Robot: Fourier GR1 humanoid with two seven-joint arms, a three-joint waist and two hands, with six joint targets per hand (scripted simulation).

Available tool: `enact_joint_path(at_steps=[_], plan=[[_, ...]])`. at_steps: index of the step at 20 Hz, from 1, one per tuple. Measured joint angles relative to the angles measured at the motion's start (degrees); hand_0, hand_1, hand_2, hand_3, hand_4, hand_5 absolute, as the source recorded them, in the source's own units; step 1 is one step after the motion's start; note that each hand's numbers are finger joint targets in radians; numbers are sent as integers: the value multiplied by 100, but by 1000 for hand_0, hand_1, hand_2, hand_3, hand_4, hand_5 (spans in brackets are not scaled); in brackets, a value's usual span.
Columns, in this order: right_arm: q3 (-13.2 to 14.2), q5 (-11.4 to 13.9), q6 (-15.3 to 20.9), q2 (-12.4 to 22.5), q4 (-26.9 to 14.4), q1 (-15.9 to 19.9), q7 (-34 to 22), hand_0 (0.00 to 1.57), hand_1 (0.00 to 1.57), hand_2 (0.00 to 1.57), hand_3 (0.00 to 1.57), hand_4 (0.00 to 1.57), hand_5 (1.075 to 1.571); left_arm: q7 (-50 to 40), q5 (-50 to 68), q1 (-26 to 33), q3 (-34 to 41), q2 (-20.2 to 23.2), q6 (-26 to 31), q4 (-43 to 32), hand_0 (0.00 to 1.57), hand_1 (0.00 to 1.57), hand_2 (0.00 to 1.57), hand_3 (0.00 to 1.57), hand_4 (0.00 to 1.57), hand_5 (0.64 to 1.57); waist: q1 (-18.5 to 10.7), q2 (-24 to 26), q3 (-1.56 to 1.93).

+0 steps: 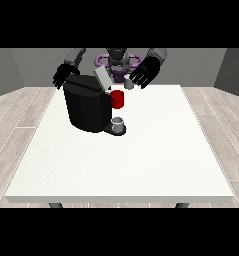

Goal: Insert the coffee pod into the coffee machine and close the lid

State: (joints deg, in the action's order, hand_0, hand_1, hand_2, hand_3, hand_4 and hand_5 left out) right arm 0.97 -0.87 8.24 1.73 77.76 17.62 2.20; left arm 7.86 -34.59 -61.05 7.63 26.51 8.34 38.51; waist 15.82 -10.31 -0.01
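— Where's the coffee pod point(129, 84)?
— Upper middle of the frame, a small grey piece standing upright on the counter point(156, 150), just under the hand at the view's right point(144, 73), whose fingers are spread wide.
— And the coffee machine point(88, 105)?
— Left of centre, black, its lid point(103, 79) tilted up towards the upper right, a red part point(118, 99) facing right above a grey cup point(118, 122).
— The other hand?
— The hand at the view's left point(64, 74) hangs behind the machine; its fingers point down.
— The room?
— White counter, wood floor point(16, 110), grey walls point(21, 65).
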Motion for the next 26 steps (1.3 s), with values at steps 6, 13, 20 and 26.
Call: enact_joint_path(at_steps=[6,13,20,26], plan=[[90,2,52,37,-9,148,67,0,0,0,0,526,1571,-113,-65,-333,8,-2,-3,-15,1265,1265,1297,1236,485,1571,51,-219,2],[106,-20,34,91,125,170,-74,0,0,0,0,530,1571,-104,-149,-481,22,50,-20,-138,1305,1305,1326,1229,500,1571,159,-341,2],[170,-65,87,23,22,167,36,0,0,0,0,513,1571,-173,-221,-538,-73,-196,-22,-148,1206,1206,1261,1187,504,1571,74,-344,3],[256,-131,40,77,16,181,144,0,0,0,0,499,1571,-124,-247,-584,-63,-234,-40,-180,1198,1198,1271,1200,505,1571,76,-423,2]])
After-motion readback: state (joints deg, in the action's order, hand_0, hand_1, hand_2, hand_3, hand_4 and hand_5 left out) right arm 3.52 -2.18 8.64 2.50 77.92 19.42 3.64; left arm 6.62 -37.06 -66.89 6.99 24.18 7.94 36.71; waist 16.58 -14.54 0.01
